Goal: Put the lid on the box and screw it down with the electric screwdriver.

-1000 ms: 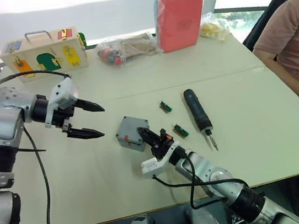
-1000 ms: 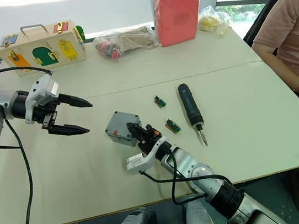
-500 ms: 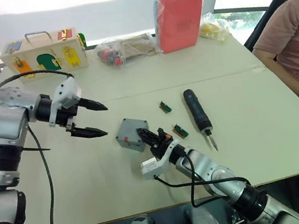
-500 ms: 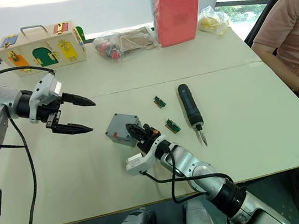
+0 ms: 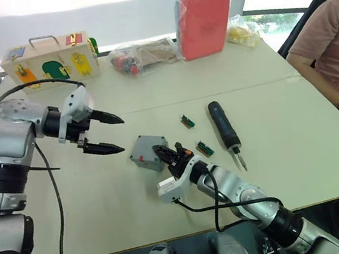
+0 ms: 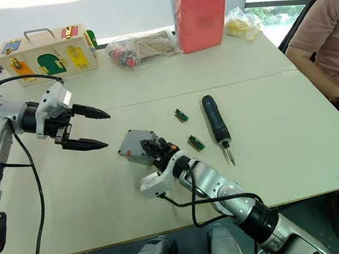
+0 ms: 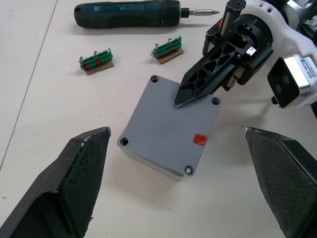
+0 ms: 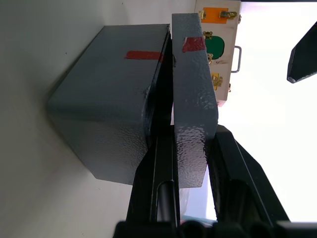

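The right gripper [image 6: 152,147] is clamped on the lid [image 8: 194,94], one black finger under the plate and one over it; the right wrist view shows this plainly, with a dark gap between lid and box [image 8: 111,99] on the gripper's side, so the lid seems not fully seated there, though from the head views it looks flush. The left wrist view shows the lid's [image 7: 169,131] four corner screw holes, a small red mark midway along one edge, and the right gripper's upper finger resting on the plate's edge.

The box [image 5: 145,151] sits on the pale table [image 5: 298,147]. The left gripper [image 5: 112,134] hangs above the table just to the robot's left of the box, fingers spread wide and holding nothing. The electric screwdriver [image 5: 224,125] lies flat to the right of the box, apart from it, its bit towards the robot; two small green connector pieces [image 7: 96,59] lie between box and screwdriver. A wooden latch box [image 5: 50,58] stands well beyond the box, at the table's far edge.
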Controlling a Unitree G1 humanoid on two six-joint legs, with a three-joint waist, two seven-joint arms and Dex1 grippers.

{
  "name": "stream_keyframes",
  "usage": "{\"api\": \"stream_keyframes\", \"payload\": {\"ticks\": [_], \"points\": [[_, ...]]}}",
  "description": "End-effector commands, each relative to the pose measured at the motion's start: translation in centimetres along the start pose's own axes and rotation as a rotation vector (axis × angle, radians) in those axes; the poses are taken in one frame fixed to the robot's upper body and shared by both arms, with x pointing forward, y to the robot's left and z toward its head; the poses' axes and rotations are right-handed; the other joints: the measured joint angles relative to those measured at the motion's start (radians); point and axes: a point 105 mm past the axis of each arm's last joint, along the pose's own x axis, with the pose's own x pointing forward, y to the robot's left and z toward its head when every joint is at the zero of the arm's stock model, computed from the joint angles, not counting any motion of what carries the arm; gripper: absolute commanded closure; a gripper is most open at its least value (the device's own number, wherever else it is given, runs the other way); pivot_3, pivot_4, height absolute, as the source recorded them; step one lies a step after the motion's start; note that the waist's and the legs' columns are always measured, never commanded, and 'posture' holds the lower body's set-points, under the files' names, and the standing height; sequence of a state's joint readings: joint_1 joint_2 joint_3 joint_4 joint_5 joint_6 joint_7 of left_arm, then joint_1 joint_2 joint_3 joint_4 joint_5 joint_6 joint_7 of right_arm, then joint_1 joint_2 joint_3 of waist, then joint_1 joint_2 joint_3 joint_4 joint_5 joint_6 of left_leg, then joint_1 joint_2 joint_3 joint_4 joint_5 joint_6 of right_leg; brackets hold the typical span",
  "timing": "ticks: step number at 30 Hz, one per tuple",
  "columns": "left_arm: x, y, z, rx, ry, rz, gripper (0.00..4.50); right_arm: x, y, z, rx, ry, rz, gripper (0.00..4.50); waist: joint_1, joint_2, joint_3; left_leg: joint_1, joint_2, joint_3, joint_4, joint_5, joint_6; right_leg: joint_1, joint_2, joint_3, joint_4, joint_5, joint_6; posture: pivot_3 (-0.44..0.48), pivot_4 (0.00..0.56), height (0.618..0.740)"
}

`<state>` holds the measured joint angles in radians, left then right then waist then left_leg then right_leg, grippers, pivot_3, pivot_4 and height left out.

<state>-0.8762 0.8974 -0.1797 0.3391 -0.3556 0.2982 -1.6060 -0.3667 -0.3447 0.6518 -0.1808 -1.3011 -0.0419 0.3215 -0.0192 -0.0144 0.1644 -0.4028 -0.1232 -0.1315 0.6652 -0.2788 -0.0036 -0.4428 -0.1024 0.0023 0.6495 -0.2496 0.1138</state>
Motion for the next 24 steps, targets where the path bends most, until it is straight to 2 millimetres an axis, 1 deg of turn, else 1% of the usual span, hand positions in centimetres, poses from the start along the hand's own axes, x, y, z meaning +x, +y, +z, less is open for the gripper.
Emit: {"api": "stream_keyframes", "payload": {"ticks": [1,5,11,17,24], "points": [[-0.5,0.1,0.8,0.032,-0.013,0.03,0.06,0.0,2.4,0.1,0.012,-0.001,0.116,4.22,0.001,0.0,0.0,0.0,0.0,0.0,0.0,0.0,0.0,0.0,0.0,0.0,0.0,0.0,0.0,0.0,0.15,0.74],[-0.5,0.1,0.8,0.031,-0.016,0.034,0.06,0.2,1.6,-0.2,0.009,0.009,0.086,4.22,0.004,0.0,0.0,0.0,0.0,0.0,0.0,0.0,0.0,0.0,0.0,0.0,0.0,0.0,0.0,0.0,0.15,0.74],[-0.4,0.2,0.8,0.031,-0.021,0.039,0.06,-0.1,2.1,-0.6,0.015,0.028,0.117,4.22,0.005,0.0,0.0,0.0,0.0,0.0,0.0,0.0,0.0,0.001,0.0,0.0,0.0,0.0,0.0,0.0,0.15,0.74],[-0.3,0.2,0.8,0.031,-0.022,0.04,0.06,-0.4,1.5,-1.0,0.005,0.045,0.101,4.22,0.007,0.0,0.0,0.0,0.0,0.0,0.001,0.0,0.0,0.0,0.0,0.0,0.0,0.0,0.0,0.0,0.15,0.74],[-0.1,0.3,0.8,0.034,-0.026,0.038,0.06,-0.6,1.3,-1.3,0.018,0.068,0.098,4.22,0.007,0.0,0.0,0.0,0.0,0.0,0.001,0.0,0.0,0.001,0.0,0.0,0.0,0.0,0.0,0.0,0.15,0.74]]}}
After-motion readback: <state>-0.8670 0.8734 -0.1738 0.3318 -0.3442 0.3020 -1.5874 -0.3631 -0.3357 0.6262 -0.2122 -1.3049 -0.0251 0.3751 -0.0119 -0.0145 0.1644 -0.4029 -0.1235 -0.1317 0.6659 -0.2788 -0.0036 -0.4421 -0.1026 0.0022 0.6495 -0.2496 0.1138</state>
